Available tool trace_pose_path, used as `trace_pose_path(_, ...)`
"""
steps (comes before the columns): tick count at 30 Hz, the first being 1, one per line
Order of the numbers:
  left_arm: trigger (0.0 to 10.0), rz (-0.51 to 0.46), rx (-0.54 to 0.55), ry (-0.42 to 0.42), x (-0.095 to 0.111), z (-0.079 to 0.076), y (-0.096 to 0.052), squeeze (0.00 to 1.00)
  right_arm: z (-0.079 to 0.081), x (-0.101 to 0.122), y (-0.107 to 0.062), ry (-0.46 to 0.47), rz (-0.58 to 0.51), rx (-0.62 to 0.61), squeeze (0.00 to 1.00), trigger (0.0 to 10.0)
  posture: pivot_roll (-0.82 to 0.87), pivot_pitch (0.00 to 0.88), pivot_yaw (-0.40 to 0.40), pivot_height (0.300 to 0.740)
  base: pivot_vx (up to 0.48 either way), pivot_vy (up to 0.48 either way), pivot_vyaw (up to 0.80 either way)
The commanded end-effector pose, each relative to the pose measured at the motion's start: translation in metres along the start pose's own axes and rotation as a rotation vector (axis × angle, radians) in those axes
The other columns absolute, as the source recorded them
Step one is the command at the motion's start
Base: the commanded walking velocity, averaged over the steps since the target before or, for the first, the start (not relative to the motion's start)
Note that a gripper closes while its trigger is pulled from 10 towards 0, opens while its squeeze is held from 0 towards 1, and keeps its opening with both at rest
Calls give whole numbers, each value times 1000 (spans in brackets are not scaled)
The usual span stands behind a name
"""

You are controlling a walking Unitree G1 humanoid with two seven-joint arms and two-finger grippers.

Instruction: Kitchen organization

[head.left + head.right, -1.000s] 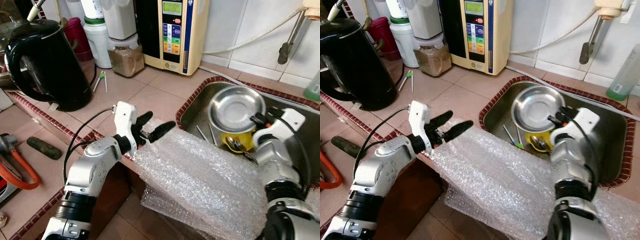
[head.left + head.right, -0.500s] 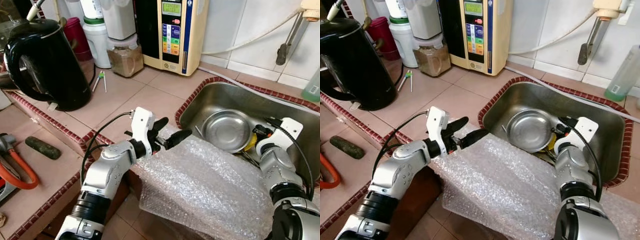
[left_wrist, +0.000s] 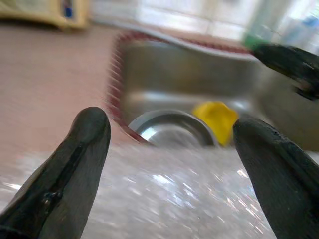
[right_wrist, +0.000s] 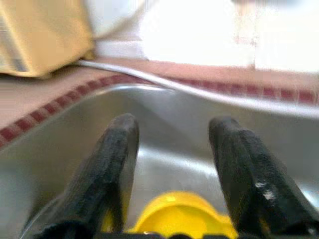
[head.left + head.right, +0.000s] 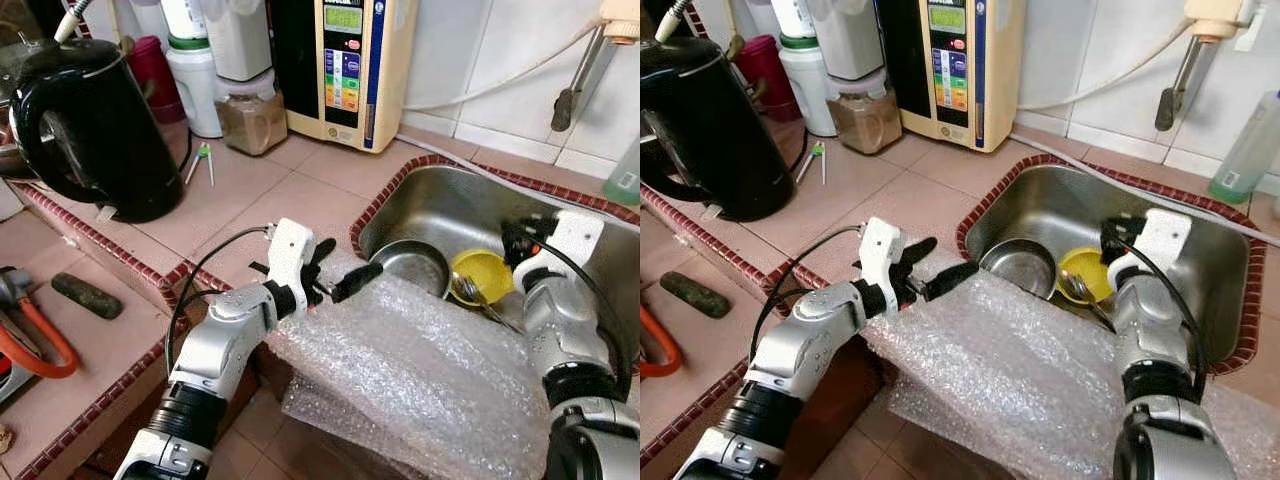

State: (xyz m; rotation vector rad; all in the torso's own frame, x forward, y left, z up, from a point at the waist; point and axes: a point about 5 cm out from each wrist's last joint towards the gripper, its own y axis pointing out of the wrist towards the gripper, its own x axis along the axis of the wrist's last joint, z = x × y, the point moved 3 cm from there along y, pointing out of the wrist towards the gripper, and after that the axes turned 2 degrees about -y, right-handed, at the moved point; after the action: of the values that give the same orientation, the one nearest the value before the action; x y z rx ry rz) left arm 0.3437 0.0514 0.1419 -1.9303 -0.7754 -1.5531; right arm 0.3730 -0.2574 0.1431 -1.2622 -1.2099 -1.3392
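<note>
Round steel bowl (image 5: 412,266) lies in the stainless sink (image 5: 470,205), beside a yellow plastic bowl (image 5: 480,276). Right gripper (image 4: 172,164), fingers parted and empty, hangs above the yellow one. Left gripper (image 5: 338,278), spread wide, over crinkled bubble wrap (image 5: 420,360). Best to drop straight, clamp one rim only.

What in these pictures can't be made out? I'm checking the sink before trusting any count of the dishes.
- Steel bowl: its near rim lies under the bubble wrap in the eye views.
- Spoon: handle runs behind the right gripper arm.
- Yellow bowl: cut off by the right wrist view's edge; contents unclear.
- Left gripper: wrist view blurred, so wrap contact is unclear.
- Sink right part: blocked by the arm.
</note>
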Motion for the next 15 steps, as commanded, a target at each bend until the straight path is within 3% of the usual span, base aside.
trace_pose_path(1, 10000, -52, 66, 22, 11, 9, -6, 1000, 1, 9, -3, -47, -24, 31, 1000, 10000, -63, 9, 50, 740, 0, 0, 0)
trace_pose_path(7, 10000, -68, 198, 47, 12, 20, -13, 1000, -3, 18, -22, -91, -38, 44, 1000, 10000, -74, 11, 52, 740, 0, 0, 0)
trace_pose_path(8, 10000, -53, 244, 45, 7, 22, -14, 1000, -1, 23, -31, -125, -59, 68, 1000, 10000, -73, 9, 48, 740, 0, 0, 0)
trace_pose_path(9, 10000, -52, 245, 37, 6, 21, -15, 592, 0, 24, -35, -132, -66, 70, 1000, 10000, -73, 9, 48, 740, 0, 0, 0)
trace_pose_path(11, 10000, -70, 263, 70, 8, 20, -17, 0, 0, 25, -42, -131, -75, 56, 1000, 10000, -74, 5, 41, 740, 0, 0, 0)
trace_pose_path(15, 10000, -101, 345, 172, 14, 23, -25, 0, 4, 30, -55, -162, -104, 50, 1000, 10000, -64, 6, 34, 740, 0, 0, 0)
